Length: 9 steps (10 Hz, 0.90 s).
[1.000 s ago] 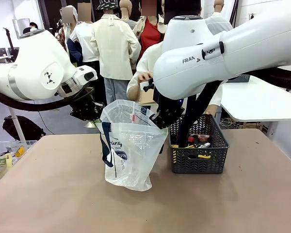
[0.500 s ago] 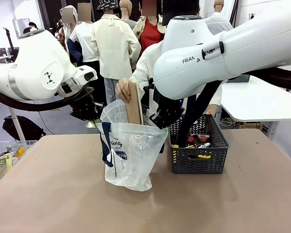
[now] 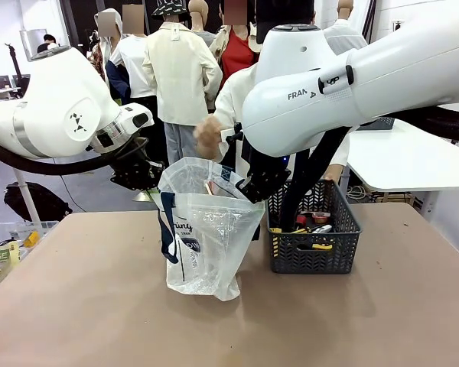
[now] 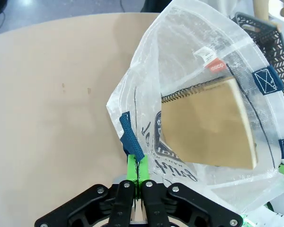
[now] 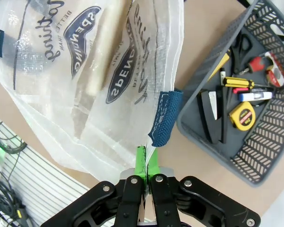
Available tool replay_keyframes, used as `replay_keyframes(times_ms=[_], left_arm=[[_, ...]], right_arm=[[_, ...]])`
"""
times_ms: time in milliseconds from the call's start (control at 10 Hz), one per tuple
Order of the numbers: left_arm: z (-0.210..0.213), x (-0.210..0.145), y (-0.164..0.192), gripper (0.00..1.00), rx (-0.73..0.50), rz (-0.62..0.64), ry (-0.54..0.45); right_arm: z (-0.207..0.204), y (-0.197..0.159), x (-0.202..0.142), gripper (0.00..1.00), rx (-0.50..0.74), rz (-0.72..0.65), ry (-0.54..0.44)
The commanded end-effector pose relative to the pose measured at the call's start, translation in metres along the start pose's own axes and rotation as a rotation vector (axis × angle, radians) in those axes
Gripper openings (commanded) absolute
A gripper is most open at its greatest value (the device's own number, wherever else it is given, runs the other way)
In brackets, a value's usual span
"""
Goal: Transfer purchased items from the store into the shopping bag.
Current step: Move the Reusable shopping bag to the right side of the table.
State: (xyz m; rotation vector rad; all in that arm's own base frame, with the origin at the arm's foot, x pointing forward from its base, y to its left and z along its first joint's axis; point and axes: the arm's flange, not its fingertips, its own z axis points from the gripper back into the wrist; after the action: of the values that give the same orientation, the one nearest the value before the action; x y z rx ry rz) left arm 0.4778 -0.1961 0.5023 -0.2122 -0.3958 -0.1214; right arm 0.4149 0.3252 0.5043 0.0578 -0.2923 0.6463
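Note:
The shopping bag (image 3: 210, 245) stands upright mid-table, its mouth held wide between both grippers. My left gripper (image 3: 149, 177) (image 4: 138, 166) is shut on the bag's rim beside a navy strap (image 4: 131, 142). On the opposite rim, by the other strap (image 5: 162, 118), my right gripper (image 3: 252, 187) (image 5: 146, 160) is shut too. A brown spiral notebook (image 4: 208, 124) lies inside the bag (image 4: 180, 56). The store, a dark grey basket (image 3: 314, 258) (image 5: 267, 142), sits just right of the bag and holds a yellow tape measure (image 5: 244, 116), a yellow-handled screwdriver (image 5: 239, 82) and a red item (image 5: 267, 64). A person's hand (image 3: 208, 138) hovers empty above the bag.
The person stands at the table's far side behind the bag. A clear bin (image 3: 4, 248) with small goods sits off the table's left edge. Bare tabletop (image 3: 99, 321) stretches in front of the bag and basket.
The person's hand brought the brown notebook down into the bag, let it go and rose away empty. Both grippers kept still on the rim.

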Motion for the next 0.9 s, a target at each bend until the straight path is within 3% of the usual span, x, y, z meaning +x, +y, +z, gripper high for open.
replay_keyframes(times_ms=[0, 800], left_arm=[[0.0015, 0.0012, 0.0010, 0.00, 0.000, 0.001, -0.003], [0.0015, 0.0012, 0.0010, 0.00, 0.000, 0.001, -0.003]], right_arm=[[0.0014, -0.0020, -0.0002, 0.00, -0.003, -0.005, -0.003], [0.0014, -0.0020, -0.0002, 0.00, -0.003, -0.005, -0.003]])
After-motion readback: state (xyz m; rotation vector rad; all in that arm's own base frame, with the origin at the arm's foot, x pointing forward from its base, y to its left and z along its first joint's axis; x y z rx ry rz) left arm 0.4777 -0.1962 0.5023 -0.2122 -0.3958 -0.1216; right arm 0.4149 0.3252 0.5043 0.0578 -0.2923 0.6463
